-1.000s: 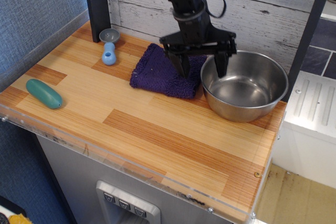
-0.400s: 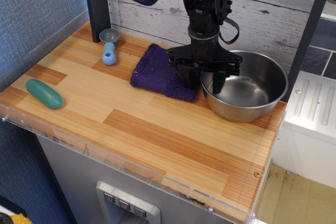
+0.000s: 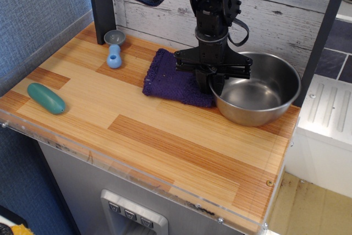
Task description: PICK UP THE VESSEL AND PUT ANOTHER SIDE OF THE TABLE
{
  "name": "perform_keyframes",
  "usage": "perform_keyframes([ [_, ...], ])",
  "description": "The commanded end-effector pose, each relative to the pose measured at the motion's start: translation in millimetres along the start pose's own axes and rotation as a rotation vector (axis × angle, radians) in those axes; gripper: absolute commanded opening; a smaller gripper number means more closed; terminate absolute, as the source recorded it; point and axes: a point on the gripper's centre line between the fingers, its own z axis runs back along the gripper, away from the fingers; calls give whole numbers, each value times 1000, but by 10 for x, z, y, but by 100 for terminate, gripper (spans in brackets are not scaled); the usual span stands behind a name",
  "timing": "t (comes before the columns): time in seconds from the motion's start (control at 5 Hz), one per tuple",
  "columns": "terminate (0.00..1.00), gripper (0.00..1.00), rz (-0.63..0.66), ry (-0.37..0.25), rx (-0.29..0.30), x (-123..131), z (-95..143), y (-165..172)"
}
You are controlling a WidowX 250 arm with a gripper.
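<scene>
End effector (image 3: 213,82) closed narrow on the left rim of the steel bowl (image 3: 258,96), apparently pinching the wall. Bowl sits at far right of bench (image 3: 165,136), touching purple cloth (image 3: 175,77). Blue-handled scoop (image 3: 114,48) far left; green oval (image 3: 47,98) near left.

A large round shiny stainless-steel bowl (image 3: 257,94) sits near the right edge of the striped light and orange-brown wood laminate tabletop (image 3: 165,136), toward the back. The black robot gripper (image 3: 215,82) pinches the bowl's left rim, fingers closed together. A purple knitted cloth (image 3: 175,78) lies just left of it. A small grey-cupped scoop with a blue handle (image 3: 114,48) rests near the back left corner; a teal oval pod (image 3: 46,98) lies by the left edge.
</scene>
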Motion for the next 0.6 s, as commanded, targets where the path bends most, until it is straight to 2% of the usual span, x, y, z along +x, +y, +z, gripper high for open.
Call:
perform_keyframes([
  [0.0,0,100,14,-55,-37,89,304,40],
  [0.2,0,100,25,-73,-55,102,401,87],
  [0.4,0,0,46,-114,-85,138,574,84],
])
